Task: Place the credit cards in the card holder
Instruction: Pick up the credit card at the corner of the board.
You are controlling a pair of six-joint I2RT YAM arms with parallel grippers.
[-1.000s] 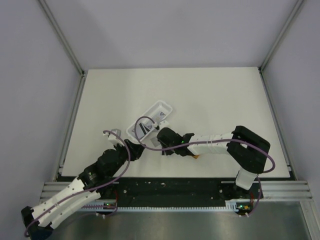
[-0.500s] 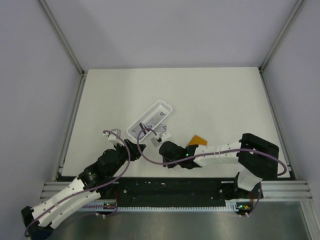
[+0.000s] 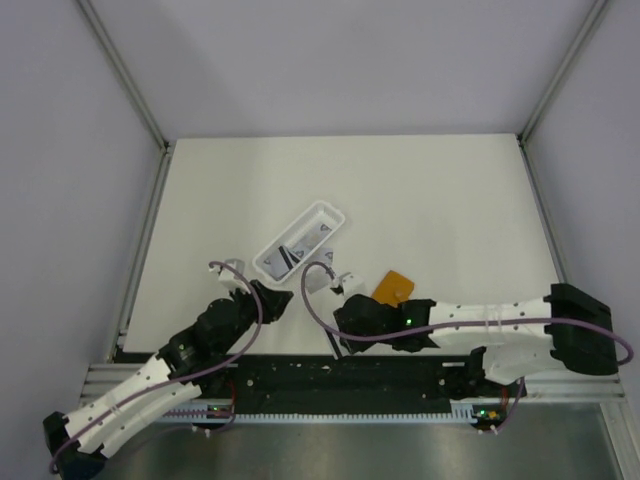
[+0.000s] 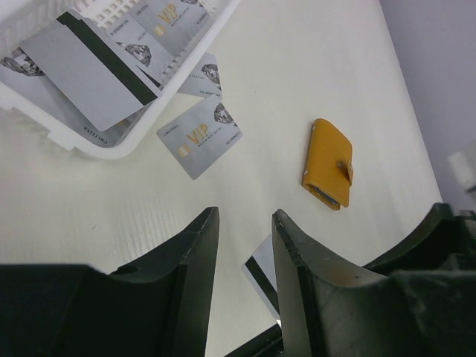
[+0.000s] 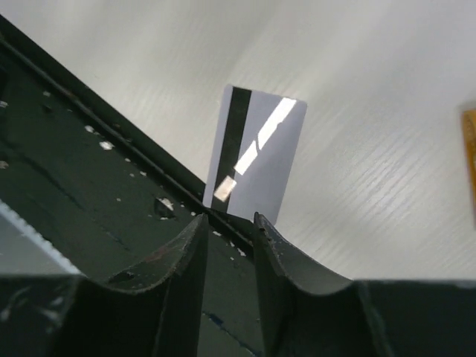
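Arms: right stretched low toward 9 o'clock along near rail (image 3: pixel 300 375), right gripper (image 5: pixel 228 218) parted, empty; left gripper (image 4: pixel 244 213) likewise parted. Striped credit card (image 5: pixel 255 156) lies beyond right fingertips, long axis 1–7 o'clock in wrist view.

We note the left arm (image 3: pixel 150 380) runs up from the bottom-left corner of the overhead view and slants right, forearm low, with the left gripper (image 4: pixel 245 216) at its far end pointing up and right. Its jaws stand apart with a plain gap between them. The right arm (image 3: pixel 480 320) is folded out to the right, then lies almost level toward the left. The right gripper (image 5: pixel 230 219) is turned down toward the near edge, jaws a narrow gap apart.
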